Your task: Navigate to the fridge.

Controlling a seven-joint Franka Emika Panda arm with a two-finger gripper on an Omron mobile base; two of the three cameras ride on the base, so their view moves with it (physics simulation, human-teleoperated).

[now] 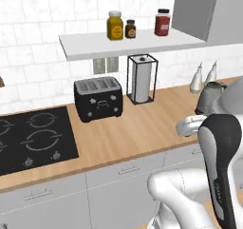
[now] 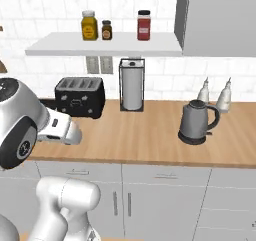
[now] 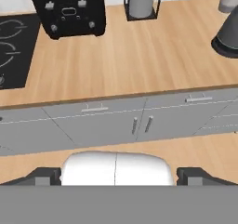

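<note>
Warm wooden desk (image 2: 150, 135) runs across in front of me, with grey cabinet fronts (image 3: 116, 121) below it. At the far left a black hob (image 1: 33, 138) is set into the wood. Just right of it stands a black toaster (image 1: 98, 99), back against the white tiled wall. Next along is a paper towel roll in a black wire stand (image 1: 142, 79), near the toaster but apart from it. Above these a white shelf (image 1: 128, 43) carries a yellow jar (image 1: 115, 25), a small dark jar (image 1: 130, 29) and a red jar (image 1: 162, 23), in that order. Further right on the desk sits a grey kettle (image 2: 196, 121), and behind it, by the wall, two pale bottles (image 2: 215, 94) stand side by side. A grey wall cupboard (image 2: 220, 17) hangs above that end.

My pincer (image 3: 116, 181) shows its two dark tips at the lower edge of the hand view, set wide apart with nothing between them, looking down at the cabinet fronts. I cannot tell where the fridge is from here.
</note>
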